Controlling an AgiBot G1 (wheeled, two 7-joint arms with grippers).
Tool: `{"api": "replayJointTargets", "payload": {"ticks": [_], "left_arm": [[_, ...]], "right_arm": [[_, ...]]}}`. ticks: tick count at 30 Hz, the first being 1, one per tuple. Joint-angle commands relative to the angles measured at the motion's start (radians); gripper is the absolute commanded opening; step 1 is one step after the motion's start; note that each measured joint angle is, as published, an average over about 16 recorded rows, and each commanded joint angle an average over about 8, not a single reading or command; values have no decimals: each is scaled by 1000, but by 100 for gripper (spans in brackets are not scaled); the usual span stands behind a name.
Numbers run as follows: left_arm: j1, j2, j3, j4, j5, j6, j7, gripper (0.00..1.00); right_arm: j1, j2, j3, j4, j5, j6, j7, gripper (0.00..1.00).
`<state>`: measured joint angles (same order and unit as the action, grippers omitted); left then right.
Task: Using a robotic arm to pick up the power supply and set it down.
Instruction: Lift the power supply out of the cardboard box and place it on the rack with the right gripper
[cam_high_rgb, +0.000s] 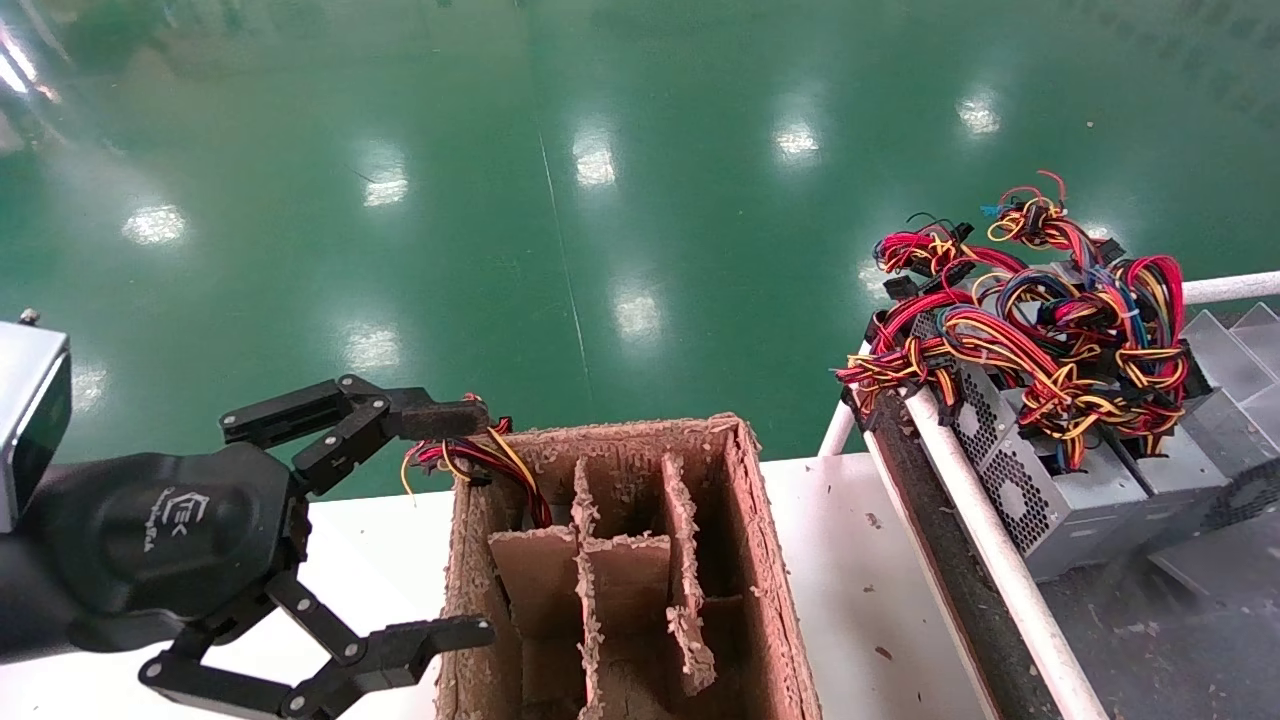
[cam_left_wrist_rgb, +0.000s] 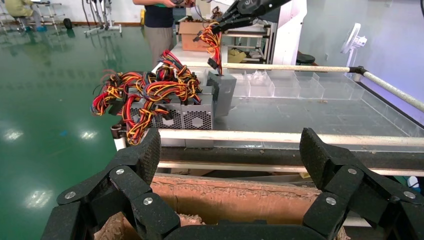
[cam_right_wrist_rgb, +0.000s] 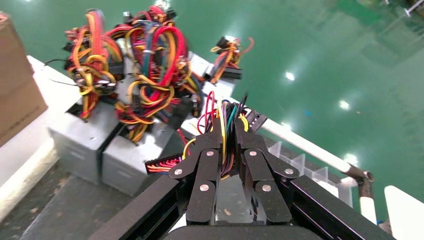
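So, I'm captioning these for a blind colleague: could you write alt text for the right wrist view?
The right black two-finger linkage gripper is shut on a bundle of red, yellow, green and black wires rising between its fingers. Beyond it, grey metal power-supply boxes topped with tangled red, yellow and blue cables stand before a glossy green floor.

The right hand (cam_right_wrist_rgb: 230, 150) is clamped on the wire bunch of a grey power supply (cam_left_wrist_rgb: 223, 92), which hangs upright just beside the stacked units.
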<state>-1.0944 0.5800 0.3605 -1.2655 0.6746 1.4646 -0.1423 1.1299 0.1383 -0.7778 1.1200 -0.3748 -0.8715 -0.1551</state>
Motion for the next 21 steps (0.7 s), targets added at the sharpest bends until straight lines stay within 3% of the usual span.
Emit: {"api": "replayJointTargets", "payload": {"ticks": [1,10,21], "left_arm": [[0,0,0,0,0,0,0,100],[0,0,0,0,0,0,0,100],[0,0,0,0,0,0,0,100]], "right_arm": [[2,14,-30,22,30,6,-21,0],[25,9,-102,106,111,105,-88,0],[29,-34,-100,142,108,146,-98,0]]}}
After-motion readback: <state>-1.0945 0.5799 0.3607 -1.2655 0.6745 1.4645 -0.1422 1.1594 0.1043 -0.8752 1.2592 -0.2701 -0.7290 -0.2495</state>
